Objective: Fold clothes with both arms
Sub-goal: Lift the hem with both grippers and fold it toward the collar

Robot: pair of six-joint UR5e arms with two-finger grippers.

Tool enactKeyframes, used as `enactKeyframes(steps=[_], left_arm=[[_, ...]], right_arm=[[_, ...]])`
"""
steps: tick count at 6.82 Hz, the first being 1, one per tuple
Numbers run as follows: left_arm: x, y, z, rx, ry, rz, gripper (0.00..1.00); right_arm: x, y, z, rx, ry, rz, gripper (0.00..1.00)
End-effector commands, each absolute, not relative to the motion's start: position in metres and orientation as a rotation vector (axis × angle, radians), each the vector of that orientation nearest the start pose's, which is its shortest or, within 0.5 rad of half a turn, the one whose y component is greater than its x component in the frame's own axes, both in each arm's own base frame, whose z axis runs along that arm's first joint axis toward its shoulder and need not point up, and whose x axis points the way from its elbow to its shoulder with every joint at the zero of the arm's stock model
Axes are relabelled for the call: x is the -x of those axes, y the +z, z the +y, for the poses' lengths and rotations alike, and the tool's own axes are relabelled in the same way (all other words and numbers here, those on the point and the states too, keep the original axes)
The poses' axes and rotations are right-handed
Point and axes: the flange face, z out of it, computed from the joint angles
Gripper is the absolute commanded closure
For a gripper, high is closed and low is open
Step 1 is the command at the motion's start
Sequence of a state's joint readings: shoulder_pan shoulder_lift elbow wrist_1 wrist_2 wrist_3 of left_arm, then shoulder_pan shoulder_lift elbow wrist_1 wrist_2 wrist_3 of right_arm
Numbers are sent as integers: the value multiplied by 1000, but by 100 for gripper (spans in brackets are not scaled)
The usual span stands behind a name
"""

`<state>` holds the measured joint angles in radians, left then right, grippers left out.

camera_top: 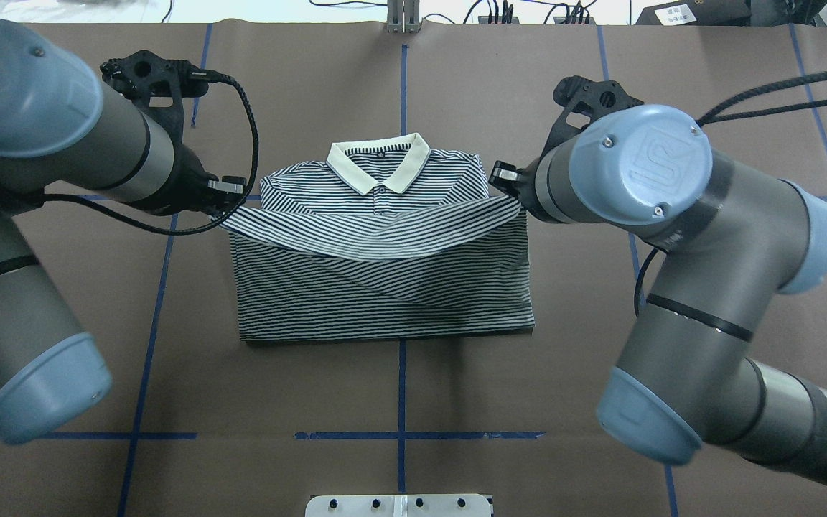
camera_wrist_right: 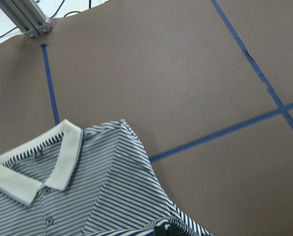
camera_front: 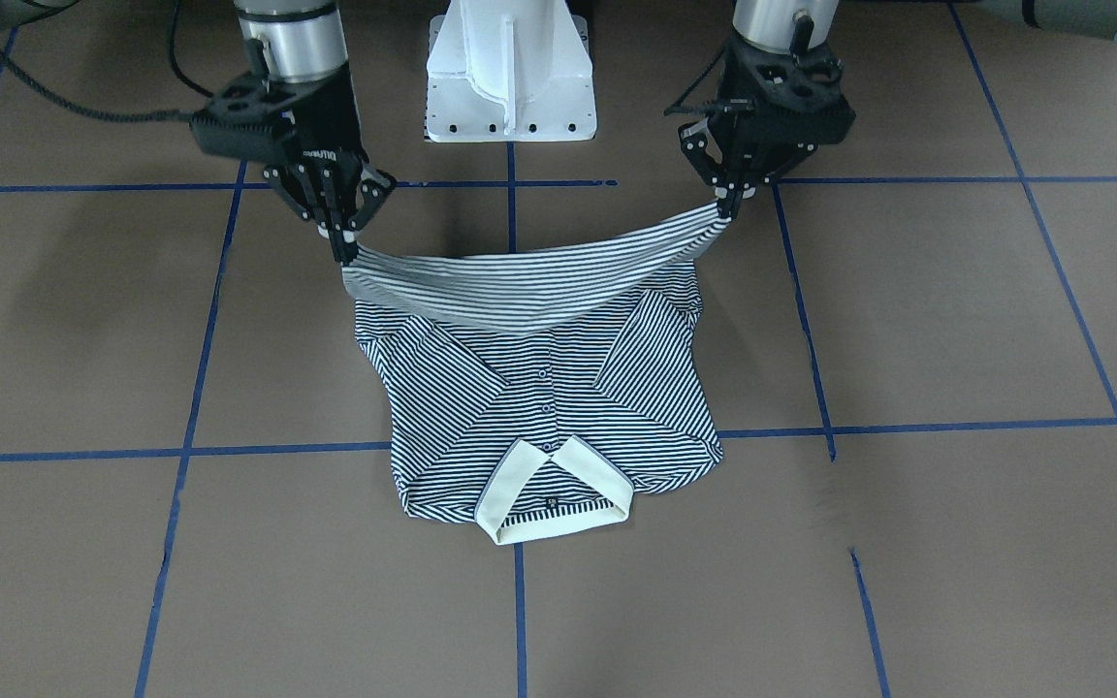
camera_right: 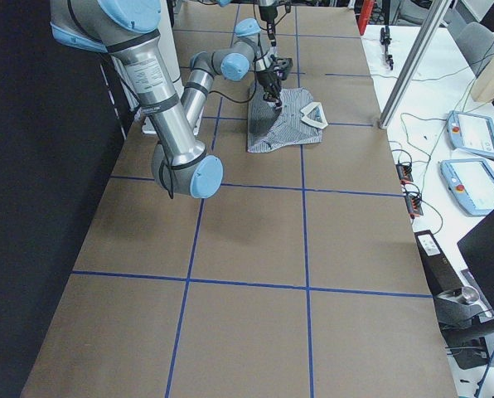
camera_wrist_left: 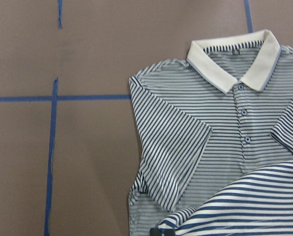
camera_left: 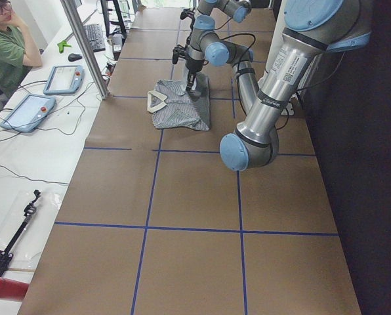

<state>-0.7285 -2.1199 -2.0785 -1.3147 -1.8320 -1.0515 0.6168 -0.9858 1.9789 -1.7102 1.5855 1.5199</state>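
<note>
The striped polo shirt [camera_front: 539,397] lies face up on the brown table, sleeves folded inward, cream collar [camera_front: 558,490] pointing away from the robot. Its hem edge [camera_top: 377,233] is raised off the table and hangs stretched between both grippers above the chest. My left gripper [camera_front: 728,204] is shut on one hem corner, on the right of the front-facing view. My right gripper [camera_front: 340,247] is shut on the other corner. In the overhead view the left gripper [camera_top: 230,197] and right gripper [camera_top: 503,176] flank the shirt [camera_top: 385,287]. Both wrist views look down on the collar and buttons.
The white pedestal base [camera_front: 510,78] stands between the arms at the robot's side. Blue tape lines grid the brown table [camera_top: 399,388]. A metal post [camera_top: 404,18] stands at the far edge. A person [camera_left: 8,52] sits beyond it beside control tablets [camera_left: 28,111].
</note>
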Motion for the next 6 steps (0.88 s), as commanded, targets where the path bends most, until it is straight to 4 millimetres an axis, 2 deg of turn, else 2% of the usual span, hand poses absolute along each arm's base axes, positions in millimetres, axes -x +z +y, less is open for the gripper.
enactKeyframes(steps=[1,2,4,5,6], left_arm=[[-370,224,-529,-308,-119,779,100],[-382,247,-560,-317,-137,741,100],[-400,300,-605,-361,-153,725,100],[-410,314,-615,-361,-152,725,100],[-416,322,-615,-349,-148,715,100]], right_arm=[[451,200,-536,-297,566,-796,100],[473,220,-565,-301,577,-792,100],[487,259,-600,-307,584,-762,100],[491,271,-604,-302,582,-747,100],[494,275,-604,-298,581,-740,100]])
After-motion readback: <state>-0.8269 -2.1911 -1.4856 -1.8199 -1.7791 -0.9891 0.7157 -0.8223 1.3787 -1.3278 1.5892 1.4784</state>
